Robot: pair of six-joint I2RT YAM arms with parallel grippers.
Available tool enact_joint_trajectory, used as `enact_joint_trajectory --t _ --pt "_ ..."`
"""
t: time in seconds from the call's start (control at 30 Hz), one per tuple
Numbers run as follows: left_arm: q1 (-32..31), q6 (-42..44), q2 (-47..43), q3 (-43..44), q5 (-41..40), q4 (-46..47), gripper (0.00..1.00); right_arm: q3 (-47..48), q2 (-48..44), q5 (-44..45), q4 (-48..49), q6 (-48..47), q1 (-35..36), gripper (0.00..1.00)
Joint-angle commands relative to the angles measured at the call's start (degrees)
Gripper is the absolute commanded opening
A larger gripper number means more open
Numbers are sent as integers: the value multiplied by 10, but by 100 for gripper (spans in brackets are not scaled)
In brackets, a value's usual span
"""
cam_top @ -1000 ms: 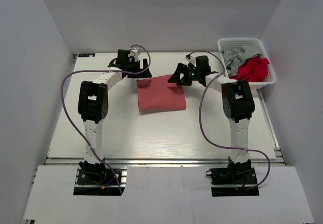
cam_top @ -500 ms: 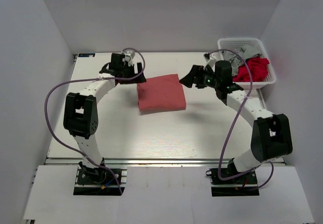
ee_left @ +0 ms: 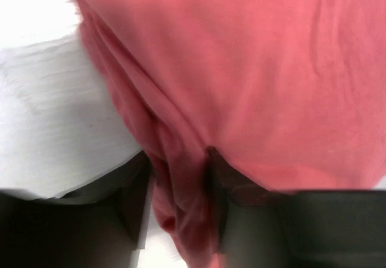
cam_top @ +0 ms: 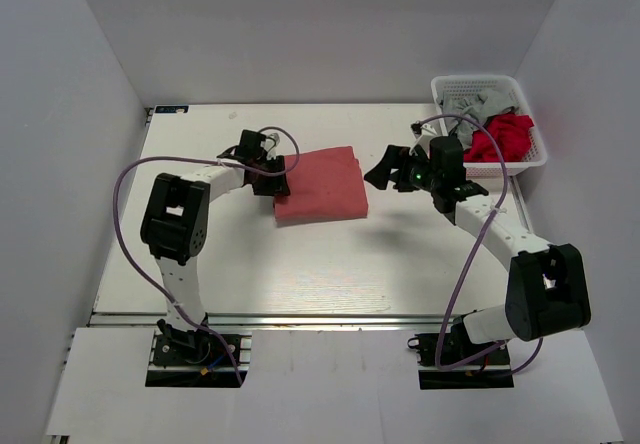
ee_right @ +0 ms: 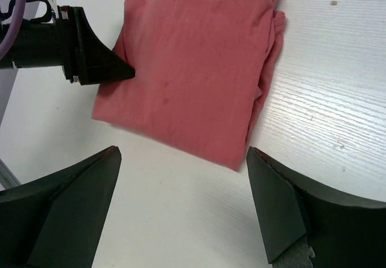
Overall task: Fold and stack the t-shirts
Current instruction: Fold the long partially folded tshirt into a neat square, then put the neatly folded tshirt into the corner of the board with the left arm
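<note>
A folded salmon-red t-shirt [cam_top: 322, 184] lies at the middle of the white table [cam_top: 300, 264]. My left gripper [cam_top: 272, 181] is at its left edge. In the left wrist view a bunched fold of the t-shirt [ee_left: 271, 69] fills the gap of the left gripper [ee_left: 178, 207], with its dark fingers [ee_left: 129, 201] pressed against either side. My right gripper [cam_top: 381, 172] hovers just right of the shirt, wide open and empty. In the right wrist view the right gripper [ee_right: 182, 153] points at the t-shirt [ee_right: 193, 69], with the left gripper [ee_right: 90, 54] at the far edge.
A white basket [cam_top: 482, 86] stands at the back right corner, holding a crumpled red garment [cam_top: 503, 136] and a grey one [cam_top: 465, 114]. The purple cables loop beside both arms.
My left gripper dropped from beside the shirt onto its left edge and closed on the cloth. My right gripper rose and moved slightly away from the shirt and stayed open.
</note>
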Motion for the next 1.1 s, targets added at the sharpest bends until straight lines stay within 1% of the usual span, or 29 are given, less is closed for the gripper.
enact_joint_trajectory --t 0.0,0.1,0.13,0.17,0.2,0.23,0.27,0.3,0.33,0.37,0.4,0.43,0.5,0.57,0.6,0.7,0.77,0.83,0.9,0.93,1.0,1.03,1.07 --pt "-19 8 50 1 -62 -50 45 -4 -12 24 -4 -12 -3 90" --pt "-25 8 73 28 -113 -85 32 -6 -11 28 -9 -14 -1 90" --pt "-25 8 83 39 -121 -85 32 -6 -11 29 -9 -17 -2 90" --pt "-25 8 83 39 -126 -92 29 -5 -11 28 -9 -18 -2 90" --pt "-25 8 92 49 -126 -93 24 -5 -10 30 -12 -20 -2 90" --pt "-11 8 92 68 -132 -105 0 -4 -9 32 -11 -25 -2 90" --pt "-6 14 102 83 -141 -114 0 -3 -7 32 -15 -27 -1 90" --pt "-6 26 110 99 -178 -126 0 -1 -8 38 -16 -31 -3 90" --pt "1 37 119 144 -210 -157 0 -1 -8 41 -18 -36 -3 90" --pt "1 53 119 166 -233 -169 0 -1 -9 44 -20 -38 -3 90" --pt "1 91 124 209 -273 -179 0 0 -7 49 -21 -39 -3 90" --pt "7 107 124 228 -291 -189 0 -1 -6 50 -23 -40 -3 90" --pt "19 155 124 269 -338 -189 0 -1 1 50 -18 -40 -3 90" --pt "39 180 119 295 -366 -189 0 5 10 51 -23 -41 -3 90" --pt "46 206 119 316 -372 -189 0 5 14 50 -24 -42 -2 90" --pt "78 262 119 342 -380 -162 0 27 41 38 -43 -44 -4 90" --pt "102 287 119 362 -380 -139 0 45 64 25 -47 -44 -3 90" --pt "119 330 127 379 -357 -129 0 64 87 8 -53 -45 -4 90" --pt "142 362 144 408 -349 -111 0 79 97 -12 -55 -43 -5 90" --pt "149 391 164 419 -344 -111 0 88 110 -32 -54 -39 -6 90" --pt "168 416 190 469 -338 -111 0 93 111 -61 -54 -38 -5 90" --pt "174 433 217 504 -338 -111 0 94 111 -71 -49 -38 -6 90" --pt "180 440 230 520 -338 -111 0 92 107 -75 -45 -36 -7 90"
